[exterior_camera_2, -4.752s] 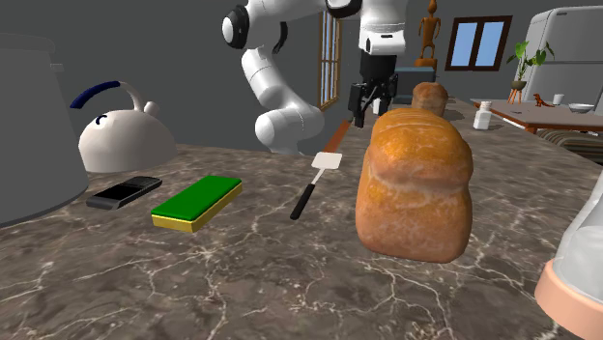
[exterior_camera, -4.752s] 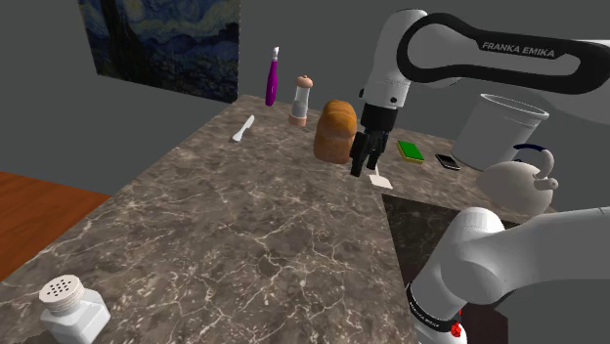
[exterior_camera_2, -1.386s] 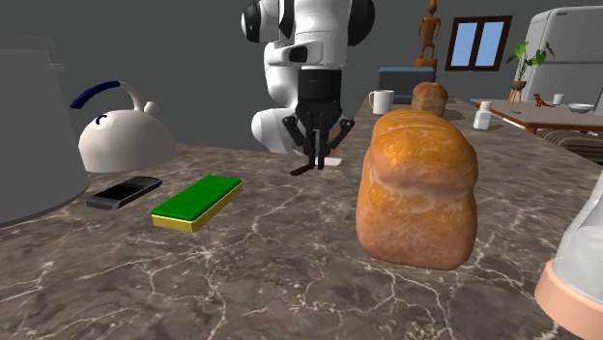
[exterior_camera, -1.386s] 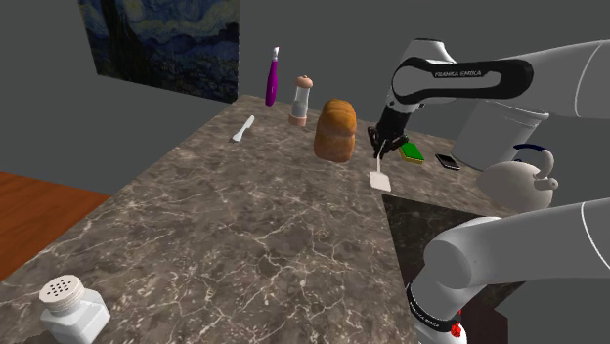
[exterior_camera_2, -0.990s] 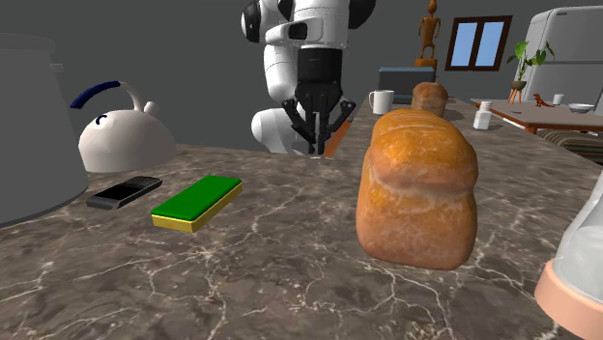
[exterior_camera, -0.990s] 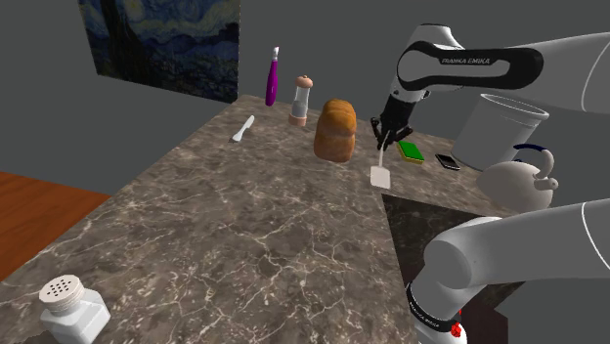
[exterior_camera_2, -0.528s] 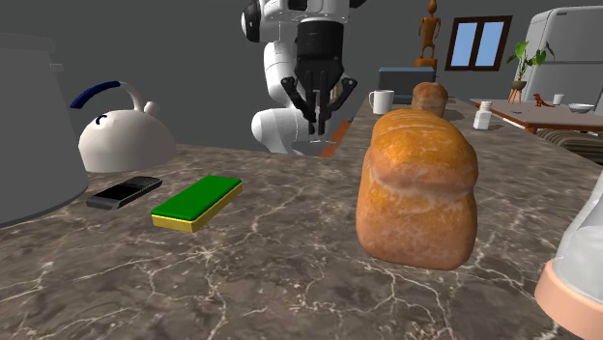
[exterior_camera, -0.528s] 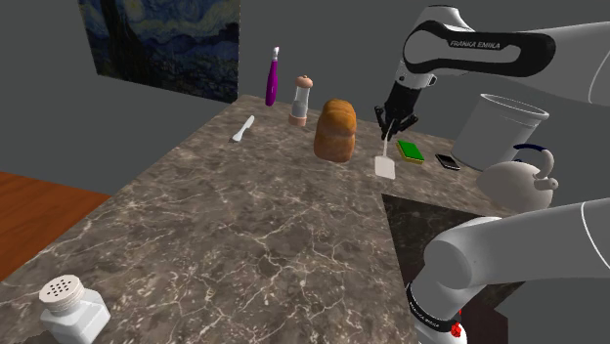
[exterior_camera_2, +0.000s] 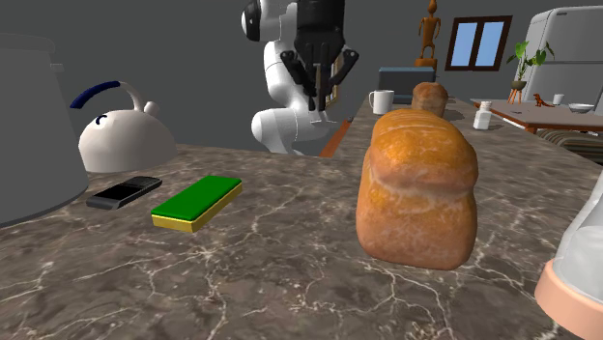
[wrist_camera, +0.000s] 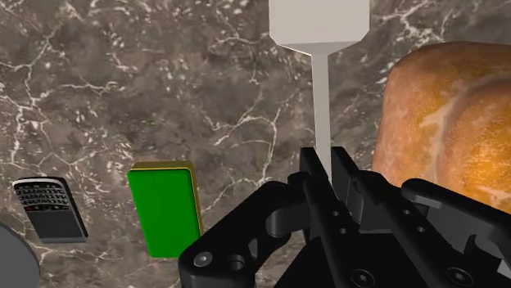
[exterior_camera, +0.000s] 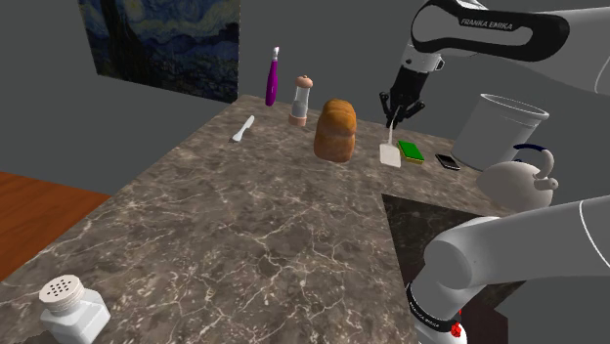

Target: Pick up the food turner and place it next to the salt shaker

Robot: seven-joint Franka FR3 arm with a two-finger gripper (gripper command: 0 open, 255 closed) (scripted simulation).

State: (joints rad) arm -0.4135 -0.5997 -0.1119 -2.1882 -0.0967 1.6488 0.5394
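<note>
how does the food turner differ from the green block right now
The food turner is held about level, clasped by its handle in the gripper; the green block lies flat on the counter. The turner is pale, a thin handle with a square blade; the block is a thick slab, green on top with yellow sides. Both are near the bread loaf.

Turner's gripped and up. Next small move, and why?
Probably start carrying it toward the shoulder view's lower left. The gripper is shut on the food turner, whose blade hangs clear of the countertop, and the salt shaker stands at the near corner. I'd hold this height, since the bread loaf sits right beside the path.
</note>
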